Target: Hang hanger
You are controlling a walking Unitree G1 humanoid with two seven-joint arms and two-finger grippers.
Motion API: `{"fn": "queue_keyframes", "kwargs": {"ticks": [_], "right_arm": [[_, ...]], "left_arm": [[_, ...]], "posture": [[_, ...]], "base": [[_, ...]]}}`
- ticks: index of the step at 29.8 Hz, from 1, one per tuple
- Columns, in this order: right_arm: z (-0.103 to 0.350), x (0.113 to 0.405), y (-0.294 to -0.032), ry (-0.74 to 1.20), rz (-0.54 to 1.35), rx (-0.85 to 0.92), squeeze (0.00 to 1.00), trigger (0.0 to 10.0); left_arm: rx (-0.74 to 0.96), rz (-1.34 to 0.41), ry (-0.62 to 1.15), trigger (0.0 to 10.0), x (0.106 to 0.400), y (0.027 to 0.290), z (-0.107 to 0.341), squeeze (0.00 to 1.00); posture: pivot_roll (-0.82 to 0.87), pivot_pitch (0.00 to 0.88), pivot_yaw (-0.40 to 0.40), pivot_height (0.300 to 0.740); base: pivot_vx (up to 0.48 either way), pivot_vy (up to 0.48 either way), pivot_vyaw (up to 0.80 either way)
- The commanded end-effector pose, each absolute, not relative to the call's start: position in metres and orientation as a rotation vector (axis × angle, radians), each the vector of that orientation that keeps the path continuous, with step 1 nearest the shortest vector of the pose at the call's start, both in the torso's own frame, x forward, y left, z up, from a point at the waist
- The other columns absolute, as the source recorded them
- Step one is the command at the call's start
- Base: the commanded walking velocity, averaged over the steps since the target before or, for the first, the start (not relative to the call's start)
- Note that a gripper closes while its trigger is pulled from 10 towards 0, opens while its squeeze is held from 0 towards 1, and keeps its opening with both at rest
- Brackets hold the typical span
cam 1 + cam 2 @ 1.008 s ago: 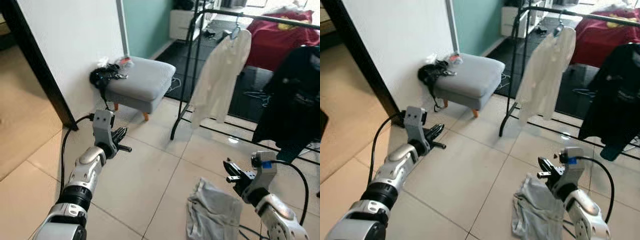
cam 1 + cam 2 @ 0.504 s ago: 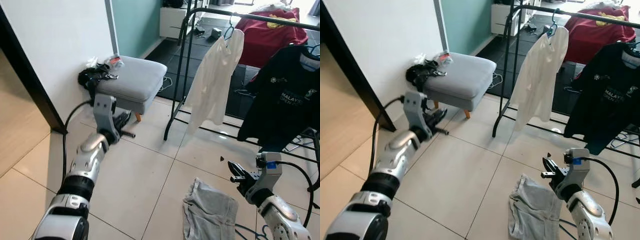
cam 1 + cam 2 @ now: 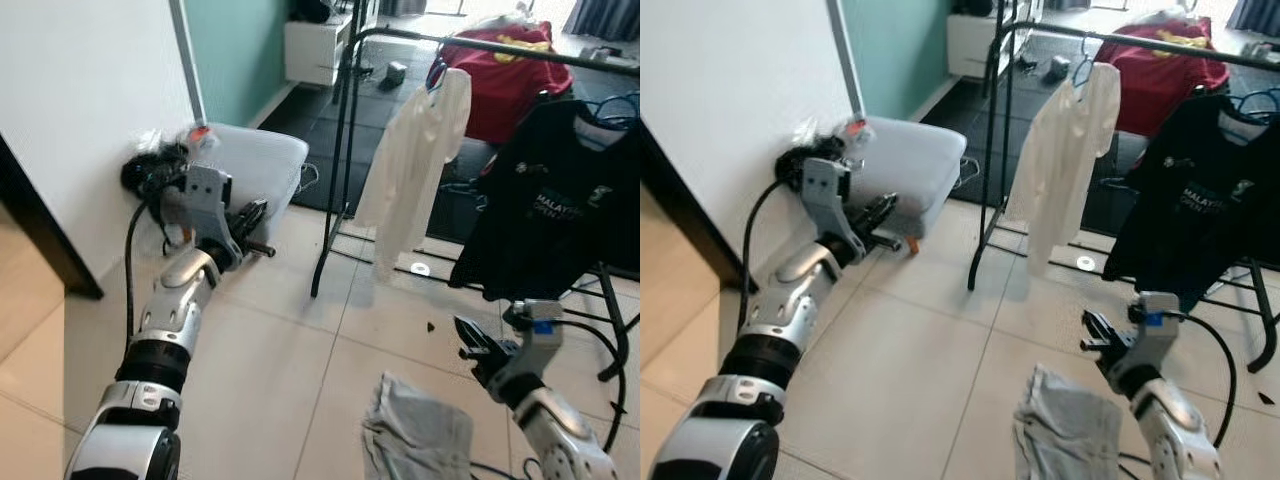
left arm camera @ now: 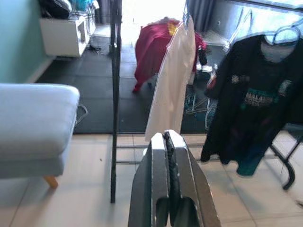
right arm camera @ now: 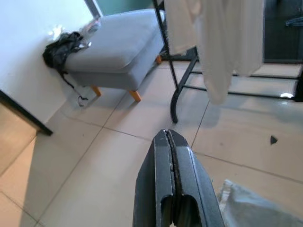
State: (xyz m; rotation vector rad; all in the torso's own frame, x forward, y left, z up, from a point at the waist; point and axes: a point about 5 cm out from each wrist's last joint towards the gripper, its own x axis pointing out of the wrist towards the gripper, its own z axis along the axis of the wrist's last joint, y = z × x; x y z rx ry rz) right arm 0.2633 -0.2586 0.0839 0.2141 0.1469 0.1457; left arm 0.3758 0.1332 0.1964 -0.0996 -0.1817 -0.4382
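Two grippers (left (image 4: 169, 142), right (image 5: 169, 142)) pressed together — grey footstool (image 3: 250, 165), floor cloth (image 3: 1065, 432) before rack (image 3: 335, 150).

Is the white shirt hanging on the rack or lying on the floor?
Hanging. The white shirt hangs from the black rack on a hanger, its hem above the tiles.

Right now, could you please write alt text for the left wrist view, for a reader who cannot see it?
The left gripper, fingers shut, points at a black clothes rack holding a white shirt and a black T-shirt. A grey footstool stands beside it on the tiled floor.
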Motion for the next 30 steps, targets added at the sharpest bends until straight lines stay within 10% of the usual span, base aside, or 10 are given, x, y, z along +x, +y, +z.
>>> {"fn": "queue_keyframes", "kwargs": {"ticks": [1,30], "right_arm": [[0.0853,0.2642,-0.2568,0.144,0.151,0.211,0.00,10.0],[0.0911,0.2688,-0.2606,0.134,0.121,0.177,0.00,10.0]], "left_arm": [[-0.106,-0.441,-0.171,10.0,0.3730,0.1356,0.1930,0.00],[-0.097,-0.483,-0.158,10.0,0.3713,0.1317,0.1921,0.00]], "posture": [[-0.10,0.103,0.005,0.740],[-0.10,0.086,0.004,0.740]], "base": [[0.356,0.000,0.00],[0.452,0.000,-0.34]]}}
